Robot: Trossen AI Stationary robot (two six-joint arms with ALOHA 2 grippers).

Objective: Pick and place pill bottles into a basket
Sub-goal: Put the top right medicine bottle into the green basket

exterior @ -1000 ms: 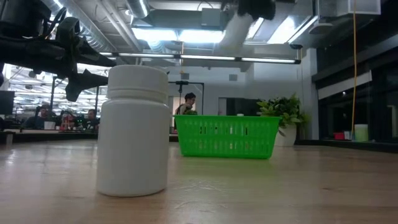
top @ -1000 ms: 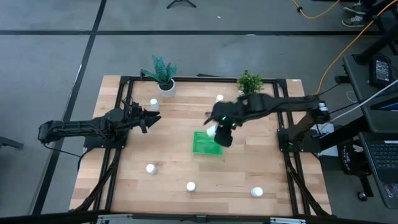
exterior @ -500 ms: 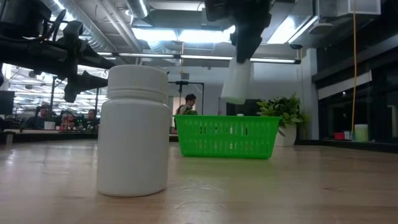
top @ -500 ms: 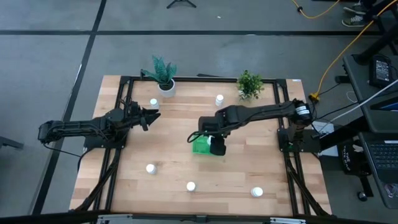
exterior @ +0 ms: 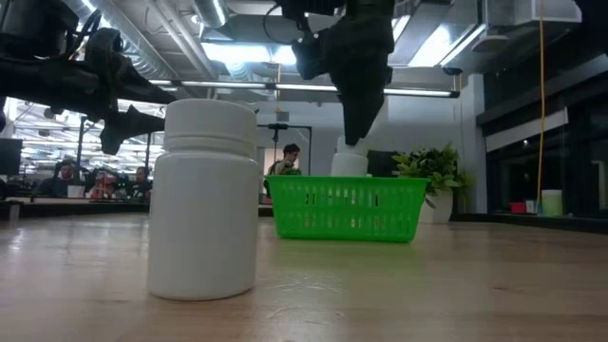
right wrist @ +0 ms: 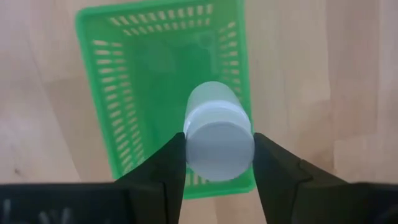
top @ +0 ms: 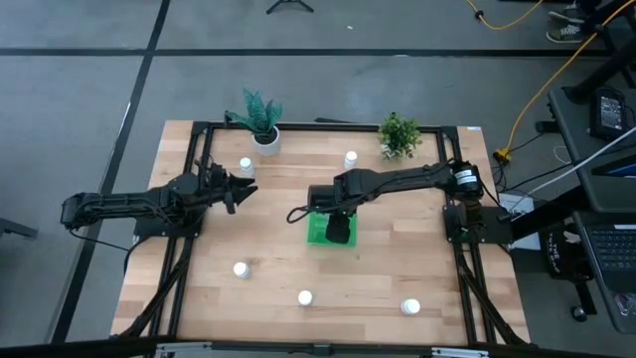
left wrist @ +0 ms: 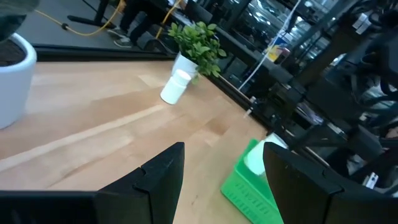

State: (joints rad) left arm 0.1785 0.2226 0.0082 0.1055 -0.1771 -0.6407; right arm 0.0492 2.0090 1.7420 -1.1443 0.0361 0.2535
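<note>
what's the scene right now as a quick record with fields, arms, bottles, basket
right gripper: shut on a pill bottle, directly above the basket
left gripper: open, holding nothing, waiting at the table's left side
basket contents: no other bottle visible inside
loose bottles: five on the table; two near the plants, three along the near edge, one of them close to the low camera
plants: two pots at the far edge

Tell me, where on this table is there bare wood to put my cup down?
The widest bare wood lies between the green basket and the three pill bottles near the front edge. It is crowded where the right gripper holds a bottle over the basket, and around the left gripper near the plants.
</note>
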